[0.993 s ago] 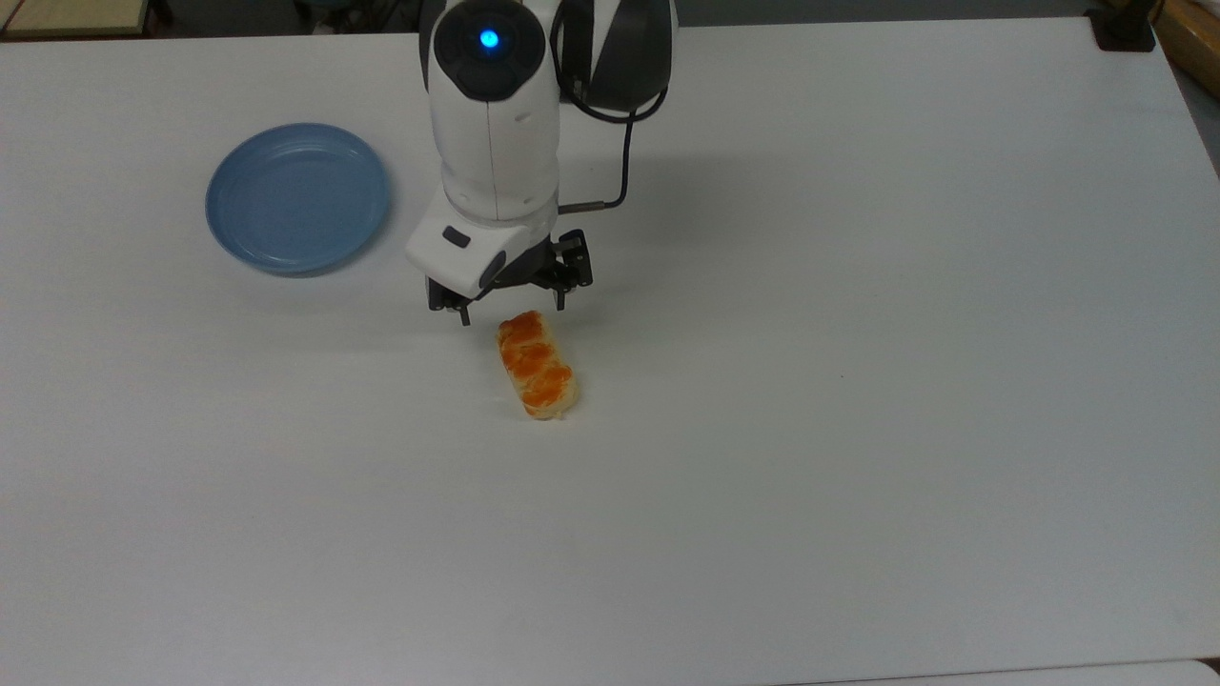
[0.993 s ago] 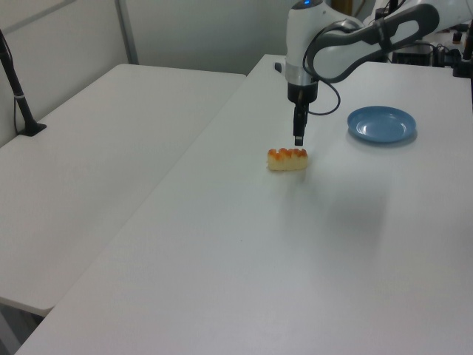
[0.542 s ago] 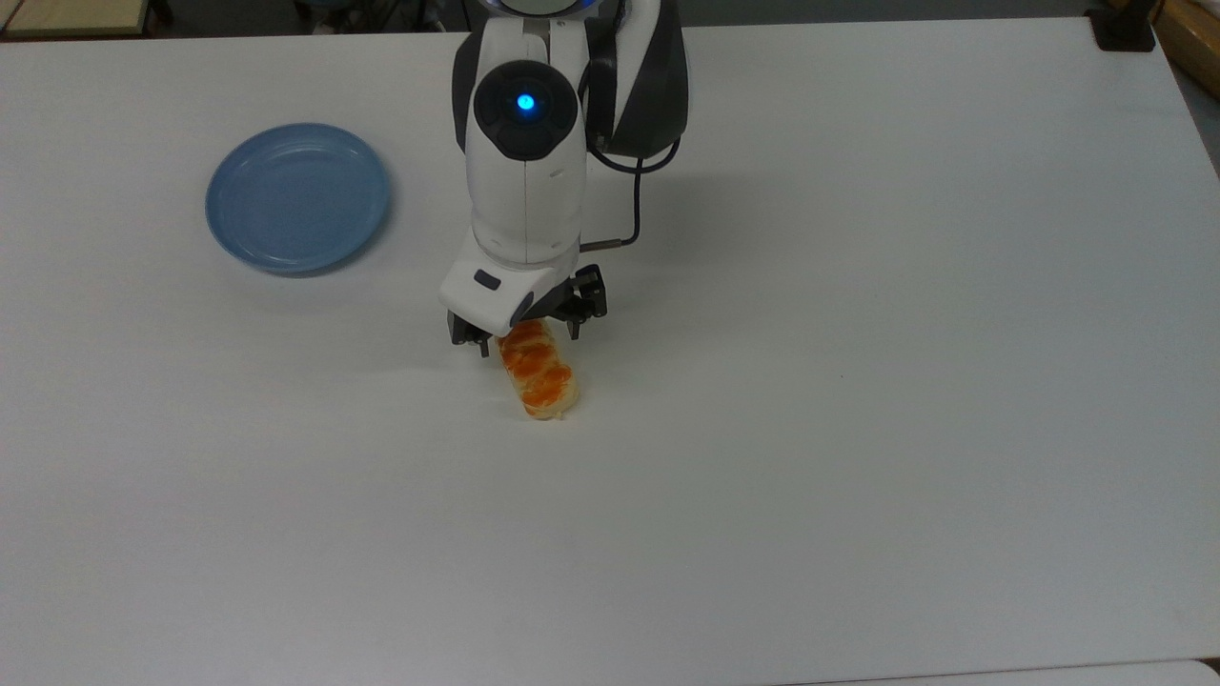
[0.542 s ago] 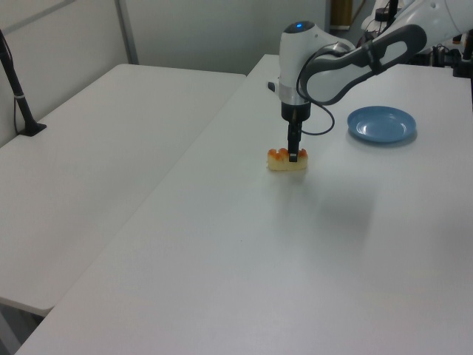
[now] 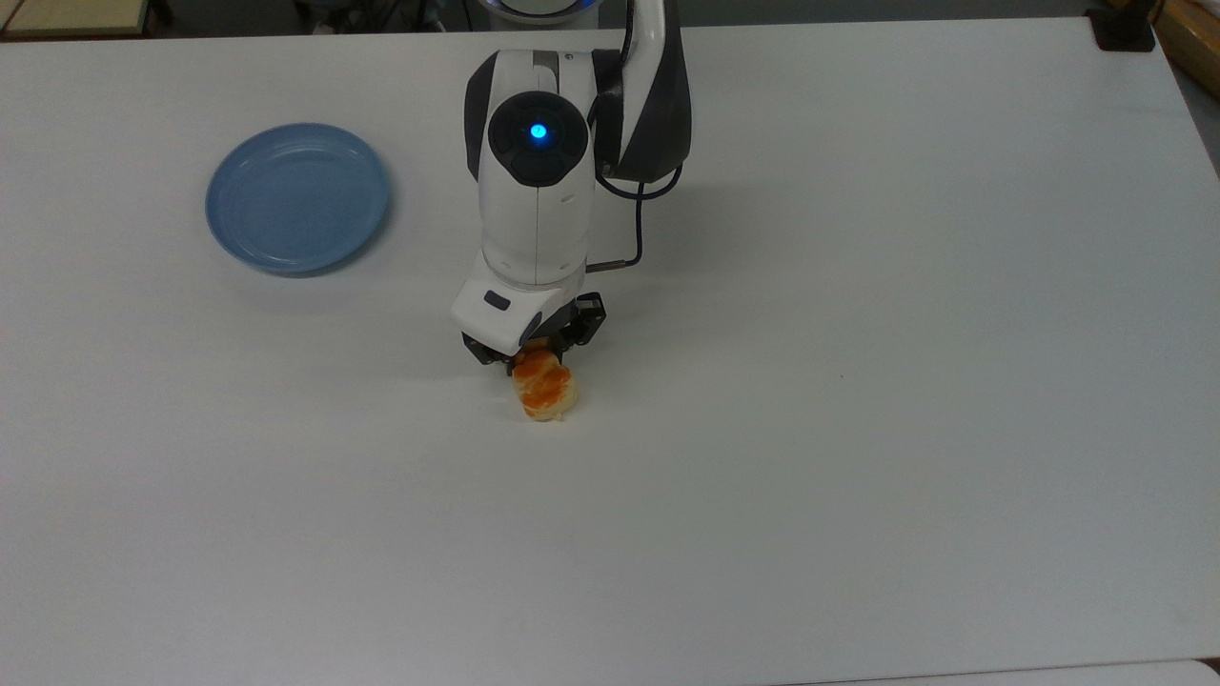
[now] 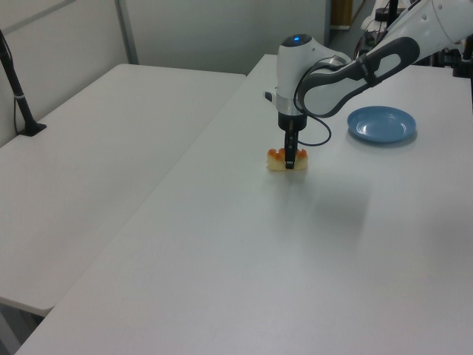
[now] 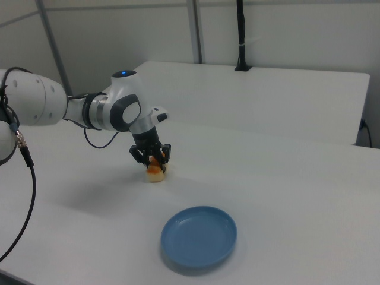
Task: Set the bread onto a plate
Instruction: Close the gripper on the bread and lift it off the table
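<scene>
The bread [image 5: 546, 392], a small tan loaf with orange glazed bumps, lies on the white table near its middle. My gripper [image 5: 534, 357] has come down over the loaf's middle, and its open fingers stand on either side of it. The arm's wrist hides the loaf's far end in the top view. In the left view the gripper [image 6: 290, 158] reaches down onto the bread [image 6: 275, 160]. The right view shows the gripper [image 7: 153, 159] straddling the bread [image 7: 156, 172]. The light-blue plate [image 5: 297, 198] sits bare at the top view's upper left, well apart from the loaf.
The white table [image 5: 858, 429] spreads wide on all sides of the loaf. A black clamp [image 5: 1125, 29] sits at its far right corner in the top view. A second white table [image 6: 96, 140] with a black post [image 6: 18, 92] adjoins in the left view.
The arm moved toward the top view's bottom and came down. The gripper, first hanging just behind the bread, now has its fingers lowered around the loaf's middle. Bread and plate have not moved.
</scene>
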Available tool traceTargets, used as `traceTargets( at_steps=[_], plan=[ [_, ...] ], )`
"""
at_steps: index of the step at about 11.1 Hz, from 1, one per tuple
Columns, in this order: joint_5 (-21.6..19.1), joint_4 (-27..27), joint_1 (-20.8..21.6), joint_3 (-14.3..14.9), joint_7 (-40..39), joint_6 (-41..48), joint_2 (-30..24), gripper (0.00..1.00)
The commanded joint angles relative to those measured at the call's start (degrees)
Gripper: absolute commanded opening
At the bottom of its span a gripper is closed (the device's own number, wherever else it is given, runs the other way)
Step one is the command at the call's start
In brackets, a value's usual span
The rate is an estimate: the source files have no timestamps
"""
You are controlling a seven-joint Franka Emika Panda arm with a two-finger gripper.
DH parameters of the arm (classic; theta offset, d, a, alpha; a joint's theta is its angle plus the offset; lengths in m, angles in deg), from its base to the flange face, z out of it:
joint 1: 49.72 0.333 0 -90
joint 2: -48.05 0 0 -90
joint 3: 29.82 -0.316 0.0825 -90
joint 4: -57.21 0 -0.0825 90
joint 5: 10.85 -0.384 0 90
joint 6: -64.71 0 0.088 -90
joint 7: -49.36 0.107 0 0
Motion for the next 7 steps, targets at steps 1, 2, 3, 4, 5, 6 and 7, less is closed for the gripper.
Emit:
traceTargets(
  at_steps=[1, 2, 3, 4, 5, 6, 7],
  plan=[
    [-1.13, 0.46, 1.69, 1.71, -0.76, -0.76, -0.03, 0.37],
    [-1.22, 0.46, 1.77, 1.80, -0.76, -0.59, -0.99, 0.37],
    [-1.14, 0.37, 1.51, 1.80, -1.02, -0.15, -3.09, 0.37],
    [-1.14, 0.11, 1.16, 1.80, -1.11, 0.98, -5.11, 0.37],
    [-1.05, -0.06, 0.29, 1.80, -1.81, 3.43, -7.31, 0.37],
    [-0.96, -0.15, -1.11, 1.80, -3.12, 6.07, -9.68, 0.37],
    [-1.05, -0.24, -1.99, 1.80, -4.09, 9.05, -11.79, 0.38]
  ],
)
